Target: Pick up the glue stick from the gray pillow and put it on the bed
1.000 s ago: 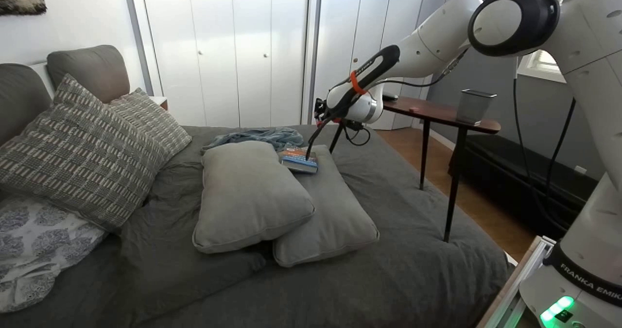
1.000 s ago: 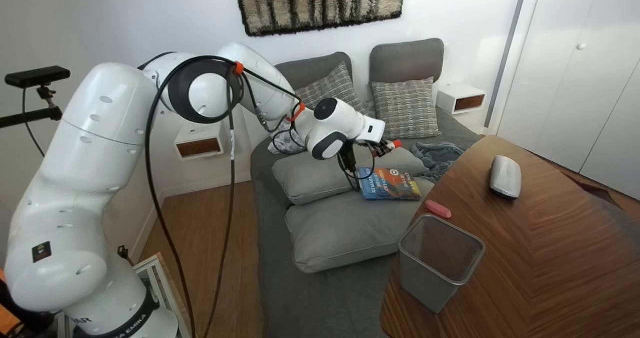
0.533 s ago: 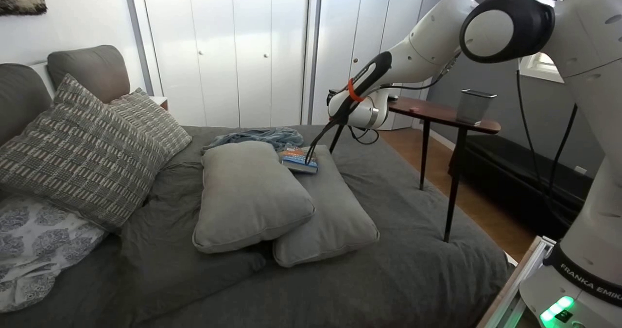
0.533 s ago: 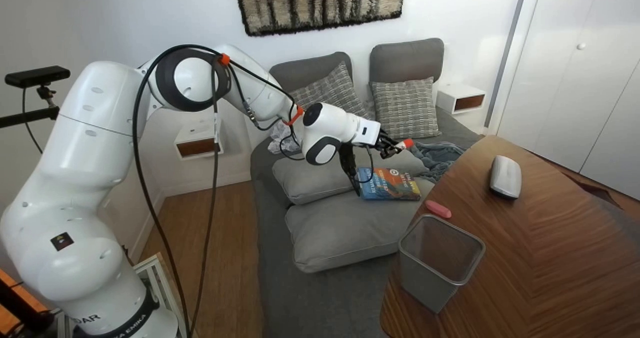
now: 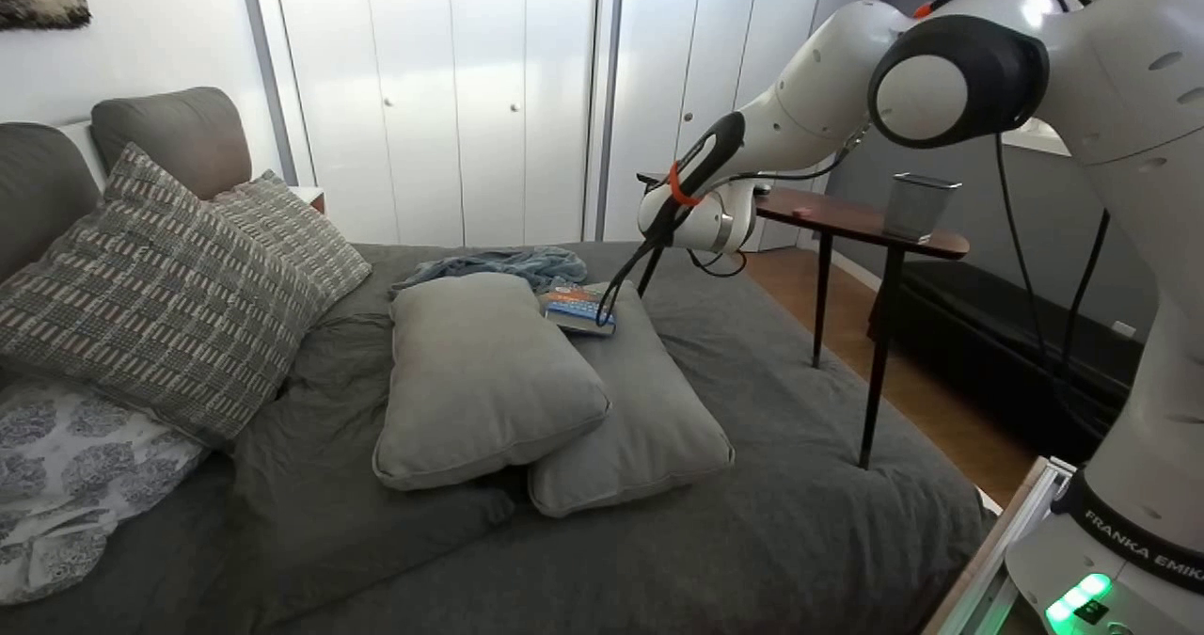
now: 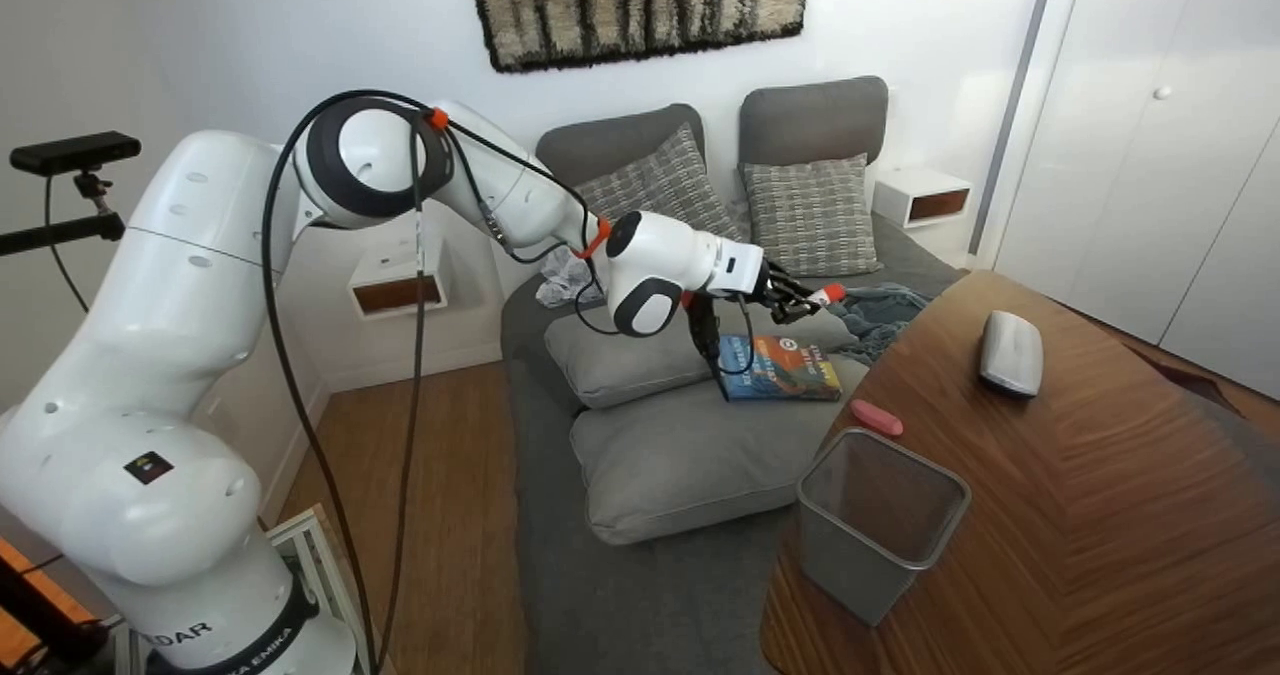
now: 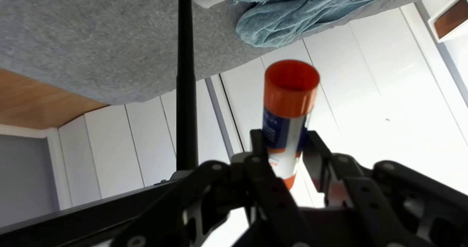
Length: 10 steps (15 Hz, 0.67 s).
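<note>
Gripper (image 7: 286,141) pinches the glue stick (image 7: 283,128) around the middle of its barrel, one fingertip (image 7: 258,141) to each side; the orange end projects past the tips, the other end sits back between the fingers; in an exterior view the held stick appears to be in the air, with the gray pillows (image 6: 700,460) and the book (image 6: 785,370) lower than the gripper; the bed (image 6: 650,610) spreads beneath them all; placing is judged outstanding.

Handling, by estimate: light, stiff, probably plastic, not readily damaged; the smooth round wall could slip or pivot under the fingertips, and could roll once laid down; the present hold across the label is judged sound; the orange end is judged the poorer place, as it may be a loose cap.

Appearance: slim cylinder; orange, hollow-looking rim at the end farthest from the gripper; dark blue label beside a pale panel; orange stripe nearer the gripper, then a white section, then orange again at the rear; lettering too blurred to read.
</note>
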Each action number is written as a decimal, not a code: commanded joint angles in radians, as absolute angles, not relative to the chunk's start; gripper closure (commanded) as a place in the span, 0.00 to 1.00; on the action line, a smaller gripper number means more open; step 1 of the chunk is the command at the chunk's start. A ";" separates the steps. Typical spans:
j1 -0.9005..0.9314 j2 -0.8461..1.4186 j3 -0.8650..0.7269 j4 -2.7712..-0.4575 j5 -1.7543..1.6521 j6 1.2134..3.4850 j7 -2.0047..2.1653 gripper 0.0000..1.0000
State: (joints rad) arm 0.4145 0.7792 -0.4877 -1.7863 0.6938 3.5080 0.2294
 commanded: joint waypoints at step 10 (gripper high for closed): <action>0.289 0.641 -0.447 -1.789 0.387 3.380 0.154 0.92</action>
State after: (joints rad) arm 0.3171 0.6933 -0.4488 -1.7709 0.4324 3.4453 0.1895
